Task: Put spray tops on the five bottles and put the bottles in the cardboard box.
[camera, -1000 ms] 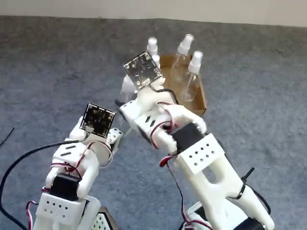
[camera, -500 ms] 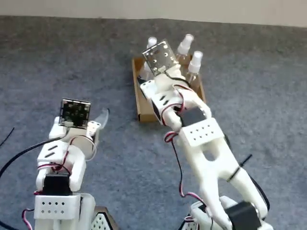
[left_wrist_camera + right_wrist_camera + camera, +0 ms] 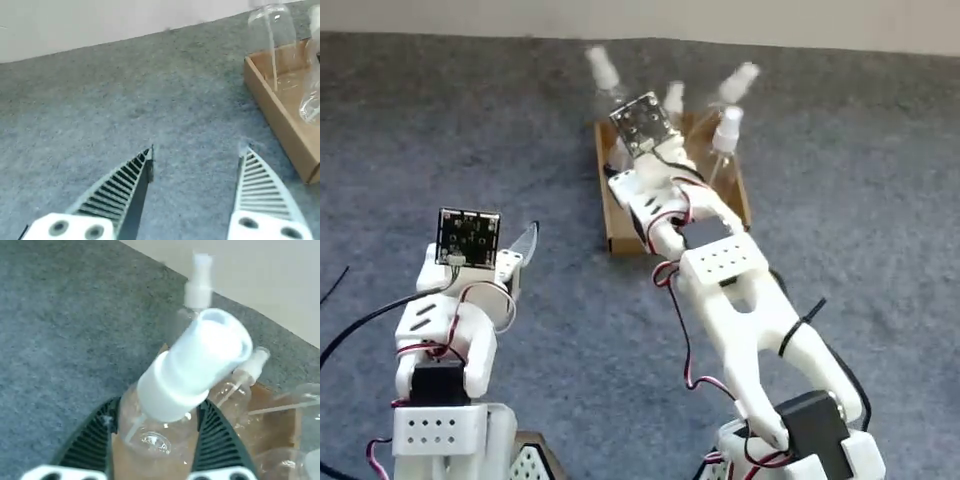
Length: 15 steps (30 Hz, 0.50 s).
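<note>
One bottle, gripped between the right gripper's fingers over the cardboard box, long axis tilted, spray top uppermost; left gripper fingers spread above tabletop.

Text watch, live | nothing legible in any view | dark square circuit board, lower left of the high view: tiny specks, too small to read | silvery square circuit board, upper middle: same, no readable marks | brown cardboard box, upper middle: wall shows plain brown
</note>
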{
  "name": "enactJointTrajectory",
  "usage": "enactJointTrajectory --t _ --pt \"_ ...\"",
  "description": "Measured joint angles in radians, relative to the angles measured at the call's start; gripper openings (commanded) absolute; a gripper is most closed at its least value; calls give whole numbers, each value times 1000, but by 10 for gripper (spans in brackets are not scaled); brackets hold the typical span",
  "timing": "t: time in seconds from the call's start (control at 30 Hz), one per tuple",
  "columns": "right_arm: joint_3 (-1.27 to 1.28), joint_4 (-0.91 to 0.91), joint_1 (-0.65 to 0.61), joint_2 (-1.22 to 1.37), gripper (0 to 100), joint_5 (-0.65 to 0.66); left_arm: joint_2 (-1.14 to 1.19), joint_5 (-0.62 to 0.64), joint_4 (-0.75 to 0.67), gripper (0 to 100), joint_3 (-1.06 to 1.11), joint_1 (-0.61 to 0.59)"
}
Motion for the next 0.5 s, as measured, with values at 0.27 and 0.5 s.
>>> enactJointTrajectory --t 0.27,0.5 --pt "6 0 0 0 5 0 0 0 0 248 0 0" --pt "32 -6 0 -3 5 0 0 0 0 248 0 0"
